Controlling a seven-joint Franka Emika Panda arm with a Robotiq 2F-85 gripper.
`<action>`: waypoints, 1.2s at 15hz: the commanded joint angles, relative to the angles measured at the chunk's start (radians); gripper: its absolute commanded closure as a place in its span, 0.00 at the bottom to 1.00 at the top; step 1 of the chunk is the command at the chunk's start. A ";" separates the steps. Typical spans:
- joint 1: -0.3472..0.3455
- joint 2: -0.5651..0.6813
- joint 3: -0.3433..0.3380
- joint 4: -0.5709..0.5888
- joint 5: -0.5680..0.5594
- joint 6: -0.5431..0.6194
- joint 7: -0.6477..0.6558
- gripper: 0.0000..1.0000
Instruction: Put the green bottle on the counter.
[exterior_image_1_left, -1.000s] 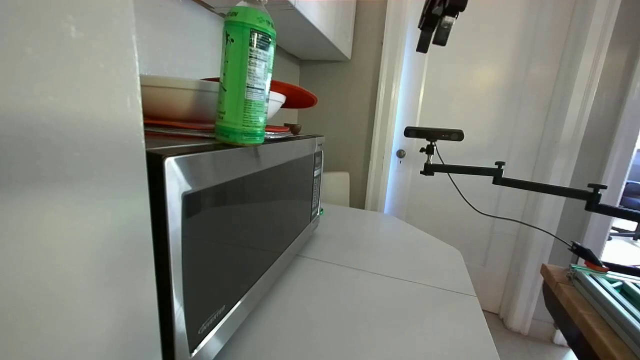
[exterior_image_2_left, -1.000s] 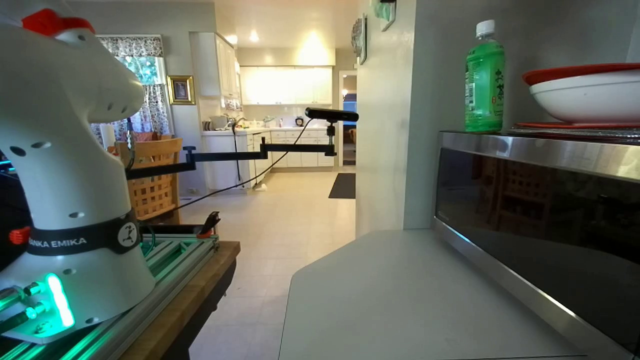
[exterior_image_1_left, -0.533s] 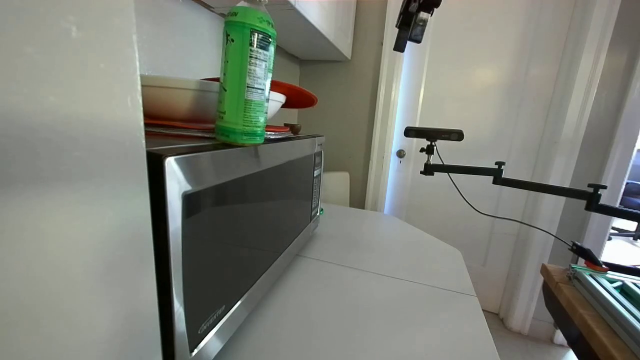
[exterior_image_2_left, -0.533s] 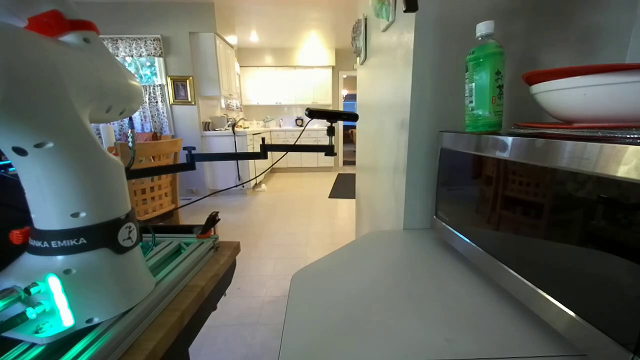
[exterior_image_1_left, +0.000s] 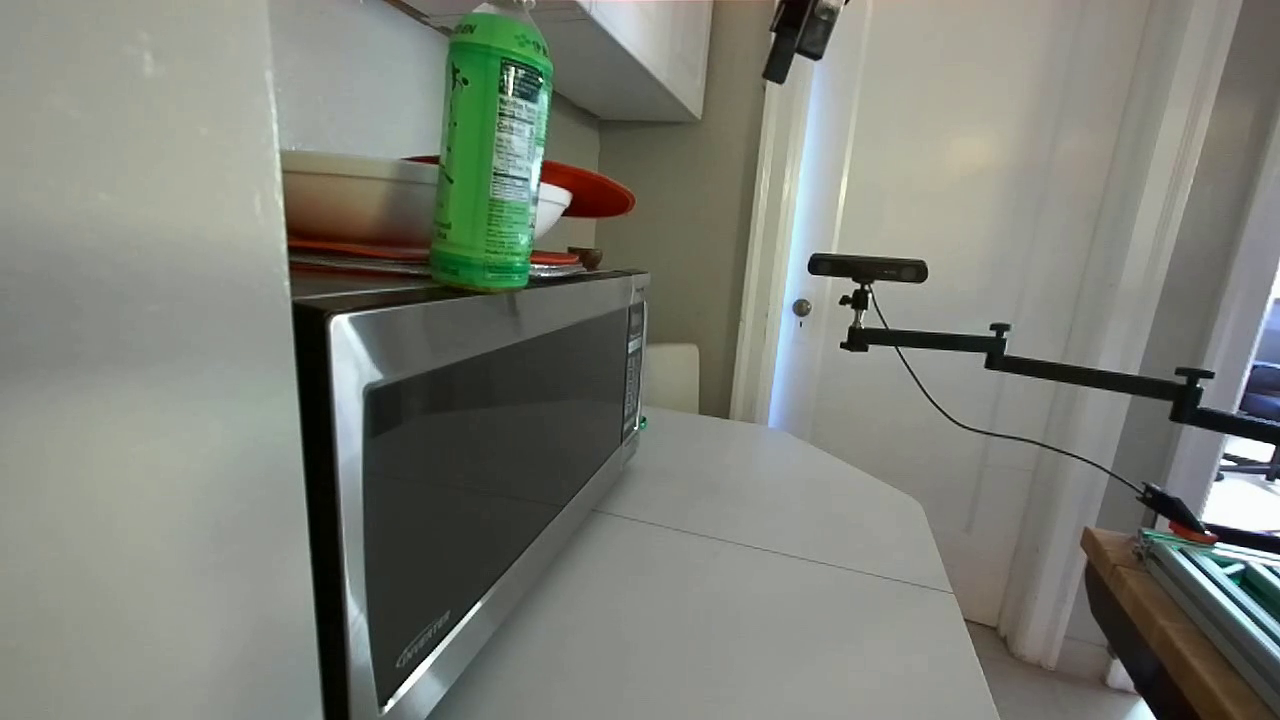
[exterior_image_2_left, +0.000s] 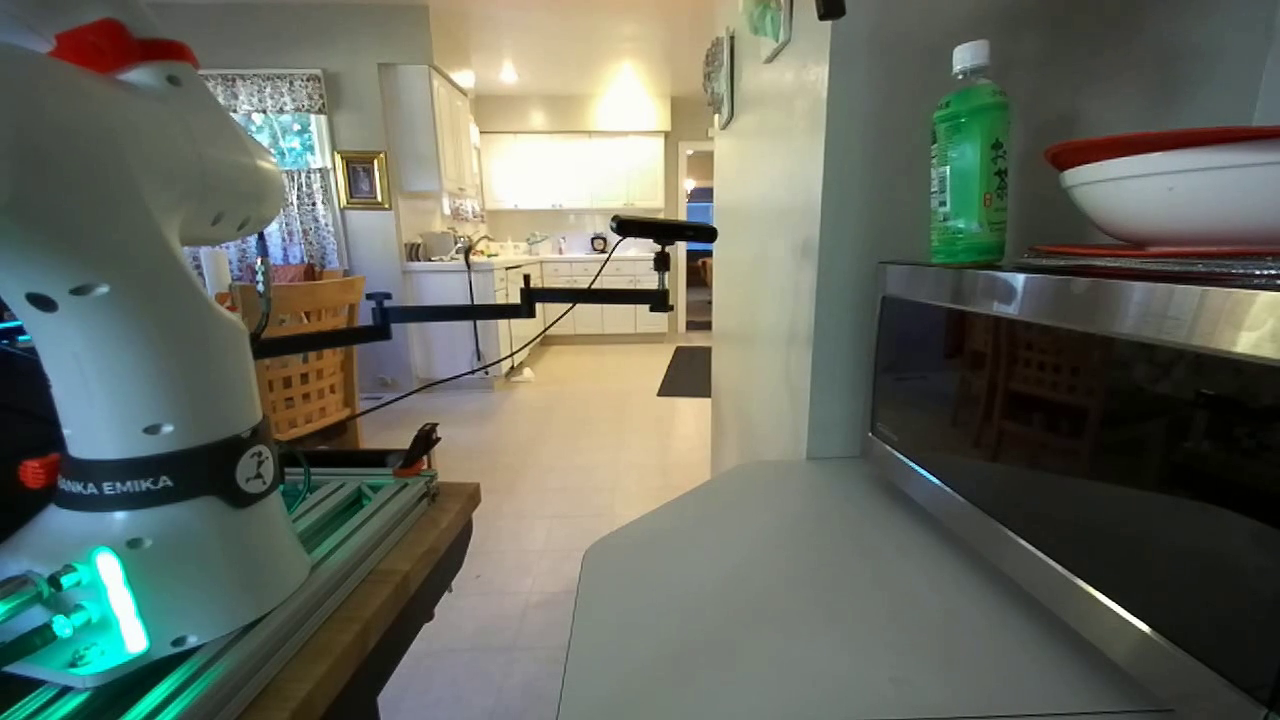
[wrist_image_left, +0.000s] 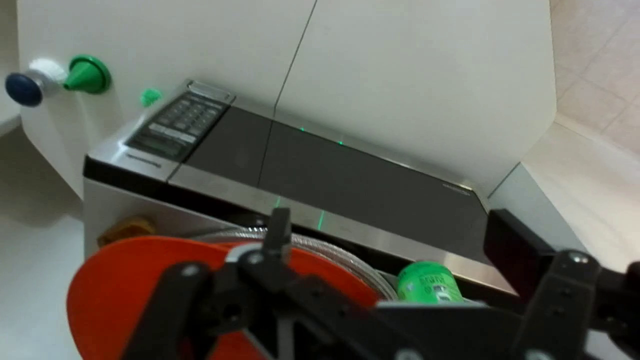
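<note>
The green bottle stands upright on top of the microwave; both also show in another exterior view, the bottle near the microwave's end. In the wrist view the lower part of the bottle shows between the fingers; the gripper body hides the rest. My gripper is high up and away from the bottle, cut by the top edge; a fingertip shows in an exterior view. In the wrist view the gripper is wide open and holds nothing. The counter lies below.
A white bowl with a red plate stands beside the bottle. A wall cabinet hangs above. A camera on an arm stands near the counter. A green funnel and a blue-topped item are on the counter.
My gripper has moved left and slightly up in an exterior view, and a fingertip has come into the top of another exterior view. The bottle has not moved.
</note>
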 joint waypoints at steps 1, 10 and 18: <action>0.031 0.060 0.017 0.082 0.051 0.028 -0.094 0.00; 0.049 0.198 0.059 0.231 0.111 0.067 -0.213 0.00; 0.036 0.280 0.090 0.309 0.195 0.072 -0.254 0.00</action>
